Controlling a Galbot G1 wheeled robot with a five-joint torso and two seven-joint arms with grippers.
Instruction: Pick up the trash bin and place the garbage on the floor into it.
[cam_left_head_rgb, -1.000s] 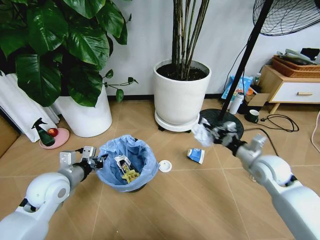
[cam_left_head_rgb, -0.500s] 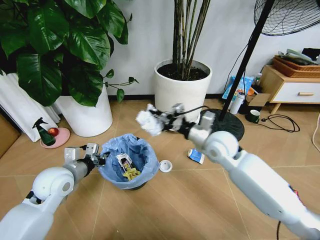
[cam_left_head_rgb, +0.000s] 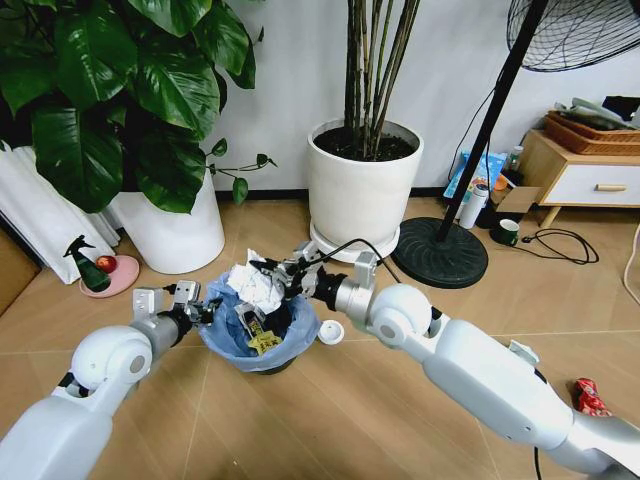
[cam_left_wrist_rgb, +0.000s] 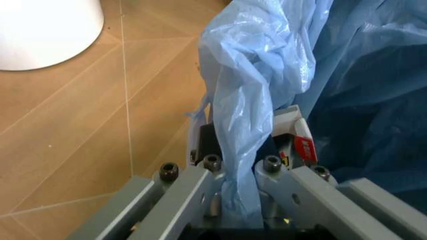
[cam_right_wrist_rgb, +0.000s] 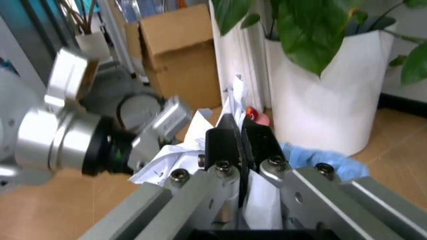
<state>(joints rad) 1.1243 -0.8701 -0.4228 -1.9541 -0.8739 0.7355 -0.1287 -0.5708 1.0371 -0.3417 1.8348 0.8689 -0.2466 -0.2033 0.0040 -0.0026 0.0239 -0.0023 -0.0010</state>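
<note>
Swung over the trash bin (cam_left_head_rgb: 262, 340), right pincer (cam_left_head_rgb: 277, 285) clamps crumpled paper (cam_left_head_rgb: 252, 286).

In the head view, the crumpled white paper (cam_left_head_rgb: 254, 287) covers part of the trash bin (cam_left_head_rgb: 262, 345) opening, but the scraps below are still visible. The red can (cam_left_head_rgb: 588, 398) on the floor (cam_left_head_rgb: 360, 420) is too small to tell details.

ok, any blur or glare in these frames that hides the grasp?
Head view: sharp, even light; crumpled paper over the trash bin clear. Right wrist view: motion-blurred, right gripper readable on the paper. Left wrist view: crisp, left gripper pinching the bag rim.
</note>
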